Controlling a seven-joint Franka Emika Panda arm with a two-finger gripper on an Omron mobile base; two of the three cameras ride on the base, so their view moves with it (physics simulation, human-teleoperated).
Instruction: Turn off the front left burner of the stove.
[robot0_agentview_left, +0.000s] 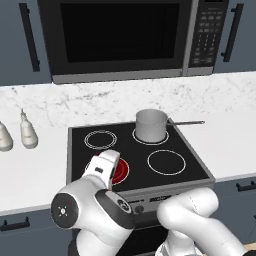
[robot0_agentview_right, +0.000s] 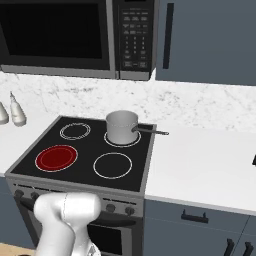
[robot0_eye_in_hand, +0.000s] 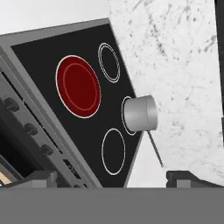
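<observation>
The front left burner (robot0_agentview_right: 56, 157) glows as a red disc on the black glass stove (robot0_agentview_right: 141, 165). In the left base view my arm partly covers this burner (robot0_agentview_left: 121, 172). In the hand view, which is rolled, the red burner (robot0_eye_in_hand: 78, 86) lies left of centre. The stove's small dark knobs (robot0_eye_in_hand: 30, 129) run along the steel front at the lower left. My gripper (robot0_eye_in_hand: 113, 181) is open, its fingertips (robot0_eye_in_hand: 188, 178) wide apart with nothing between them. It hovers above and in front of the stove, away from the knobs.
A grey pot (robot0_agentview_left: 151, 125) with a long handle stands on the back right circle. Two white bottles (robot0_agentview_left: 28, 131) stand on the counter to the left. A black microwave (robot0_agentview_left: 120, 35) hangs above. White counter (robot0_agentview_right: 200, 165) extends to the right.
</observation>
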